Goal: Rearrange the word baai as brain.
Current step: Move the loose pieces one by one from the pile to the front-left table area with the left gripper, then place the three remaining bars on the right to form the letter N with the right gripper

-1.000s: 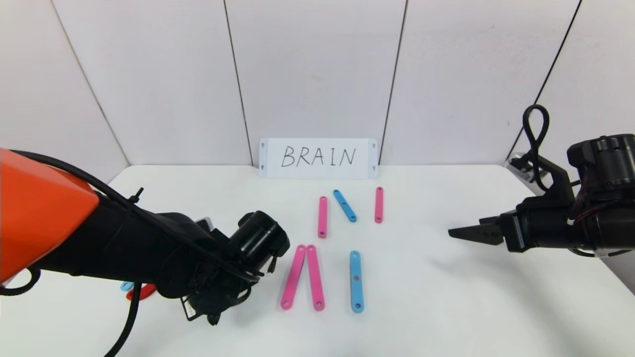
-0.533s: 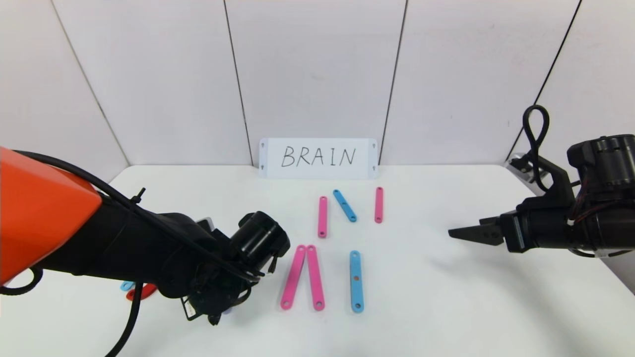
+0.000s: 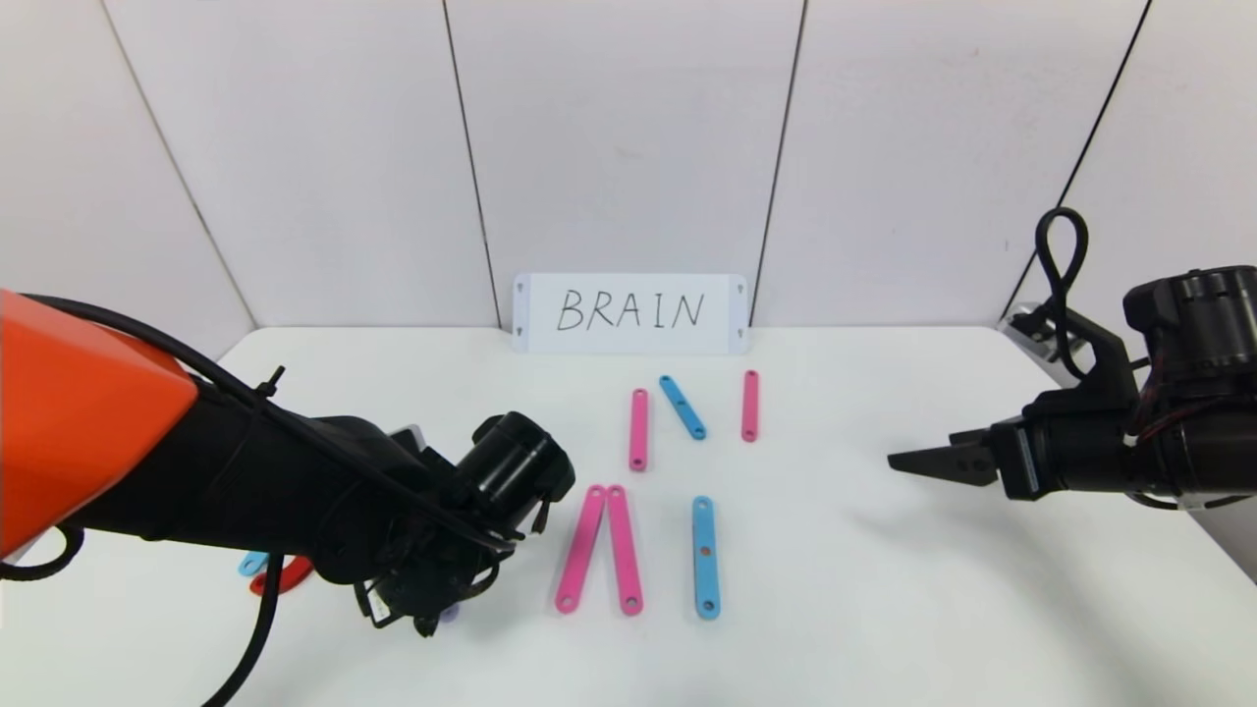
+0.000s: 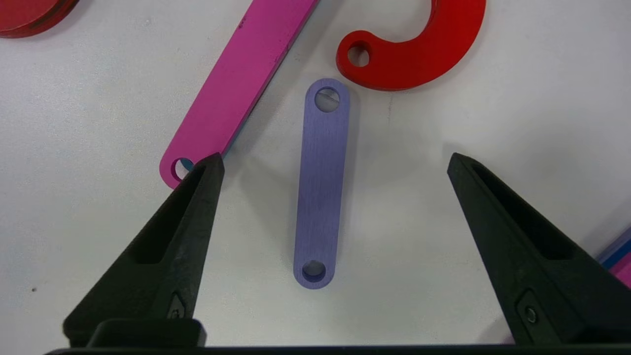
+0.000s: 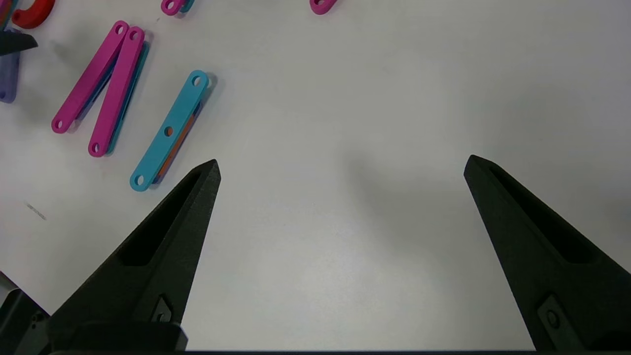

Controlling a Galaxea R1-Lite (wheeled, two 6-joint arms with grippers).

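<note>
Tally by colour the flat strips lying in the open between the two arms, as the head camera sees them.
Pink strips: 4
Blue strips: 2
Total: 6

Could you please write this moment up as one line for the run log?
left gripper: open over purple strip, not touching | right gripper: open, idle above table | purple strip: flat between pink strip and red arc
</note>
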